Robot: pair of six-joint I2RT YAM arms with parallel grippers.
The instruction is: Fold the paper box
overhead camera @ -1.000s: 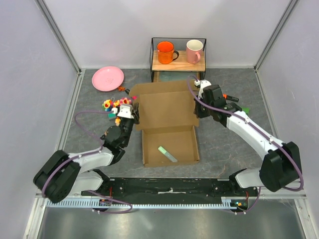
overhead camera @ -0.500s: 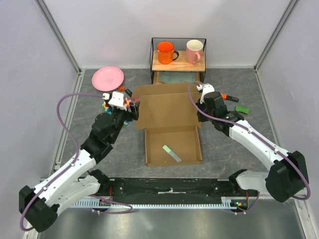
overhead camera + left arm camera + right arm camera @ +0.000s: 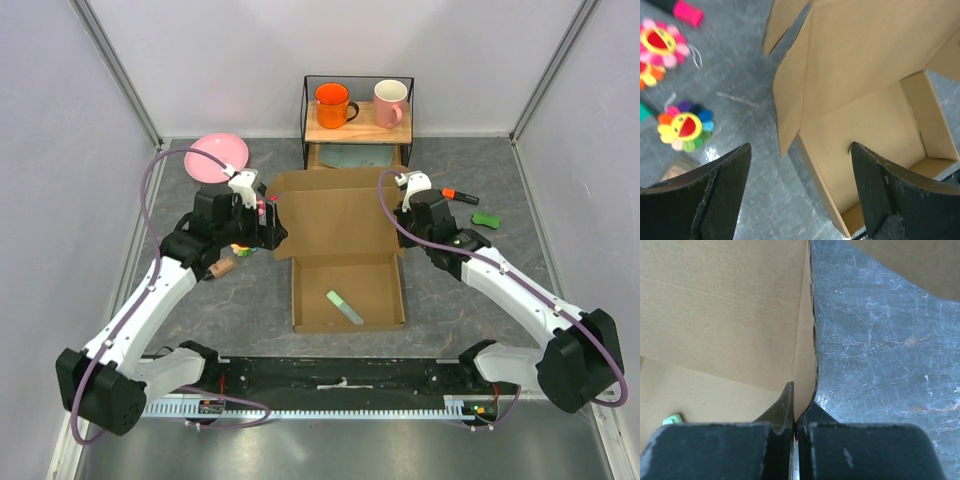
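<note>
The paper box (image 3: 348,290) is plain brown cardboard in the middle of the mat, its tray towards me and its lid (image 3: 335,215) raised behind it. A small green strip (image 3: 341,308) lies inside the tray. My left gripper (image 3: 272,225) hovers at the lid's left side flap (image 3: 790,95), jaws wide open and holding nothing; in the left wrist view the box's left wall (image 3: 820,180) lies below, between the fingers. My right gripper (image 3: 400,225) is shut on the lid's right side flap (image 3: 804,370), the thin cardboard edge pinched between the fingertips (image 3: 787,405).
A pink plate (image 3: 215,157) lies at the back left. Behind the box, a wire shelf (image 3: 358,135) carries an orange mug (image 3: 332,104) and a pink mug (image 3: 390,102). Flower toys (image 3: 682,125) lie left of the box, an orange marker (image 3: 460,196) and a green piece (image 3: 486,219) right of it.
My left arm has turned at the lid's left flap, and its jaws have opened wide. The box has shifted slightly right. The right gripper still pinches the right flap.
</note>
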